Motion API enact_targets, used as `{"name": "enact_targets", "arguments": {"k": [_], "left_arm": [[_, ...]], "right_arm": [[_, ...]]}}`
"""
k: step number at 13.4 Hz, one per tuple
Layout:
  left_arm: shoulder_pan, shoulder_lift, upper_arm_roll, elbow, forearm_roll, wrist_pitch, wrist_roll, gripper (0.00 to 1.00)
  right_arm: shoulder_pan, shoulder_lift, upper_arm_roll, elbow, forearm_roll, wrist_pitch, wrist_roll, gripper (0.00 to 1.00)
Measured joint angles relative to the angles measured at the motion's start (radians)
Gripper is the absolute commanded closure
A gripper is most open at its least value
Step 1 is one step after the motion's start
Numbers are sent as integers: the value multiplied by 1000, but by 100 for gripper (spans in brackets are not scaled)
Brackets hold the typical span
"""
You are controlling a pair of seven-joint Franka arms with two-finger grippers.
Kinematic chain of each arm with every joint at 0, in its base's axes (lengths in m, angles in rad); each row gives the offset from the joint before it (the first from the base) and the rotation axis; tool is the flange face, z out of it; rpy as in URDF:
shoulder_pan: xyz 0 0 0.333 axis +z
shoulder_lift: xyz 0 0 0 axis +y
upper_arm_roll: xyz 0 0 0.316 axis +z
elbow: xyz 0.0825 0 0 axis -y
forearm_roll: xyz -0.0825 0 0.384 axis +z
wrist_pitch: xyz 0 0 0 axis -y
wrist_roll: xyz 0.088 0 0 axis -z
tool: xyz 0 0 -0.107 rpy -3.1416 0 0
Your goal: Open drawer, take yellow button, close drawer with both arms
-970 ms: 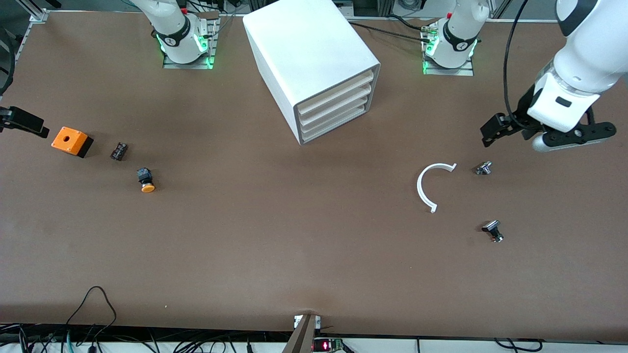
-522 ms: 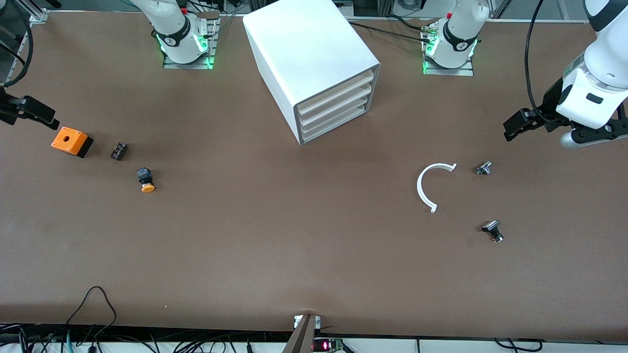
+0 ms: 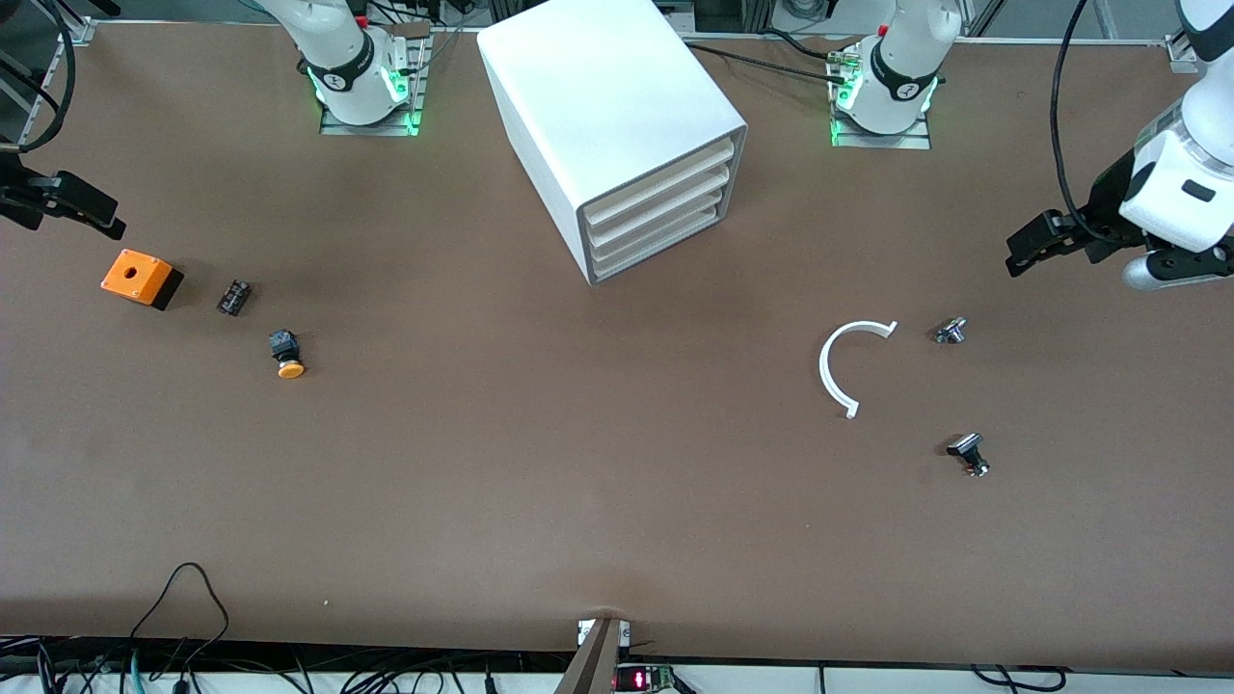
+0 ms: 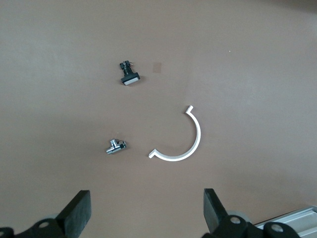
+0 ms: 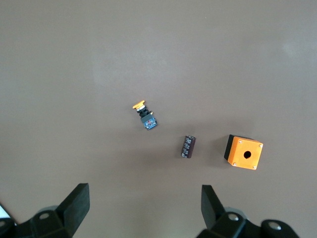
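The white cabinet (image 3: 598,96) stands mid-table with all four drawers shut; the uppermost drawer (image 3: 665,167) is flush. The button (image 3: 287,354), orange cap on a black body, lies on its side on the table toward the right arm's end; it also shows in the right wrist view (image 5: 146,115). My right gripper (image 3: 87,207) hangs open and empty over the table's end beside the orange box; its jaws stand wide apart in its wrist view (image 5: 145,208). My left gripper (image 3: 1032,243) hangs open and empty over the left arm's end (image 4: 147,213).
An orange square box with a hole (image 3: 141,278) and a small black part (image 3: 232,297) lie near the button. A white curved piece (image 3: 880,329), a silver part (image 3: 951,331) and a black-and-silver part (image 3: 968,453) lie toward the left arm's end.
Both grippers have drawn back, up in the front view. The left has also moved outward to the table's end. Nothing on the table moved.
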Motion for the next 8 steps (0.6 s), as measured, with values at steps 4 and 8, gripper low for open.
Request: {"name": "enact_targets", "arguments": {"k": [4,8], "left_arm": [[6,1,0,-2,-6,-5,1,0],[6,1,-4,-3,-6,-7,1,0]], "right_arm": [[0,1,0,-5,1,0,0,0],[0,2,-3,-5,2,0,2,0]]}}
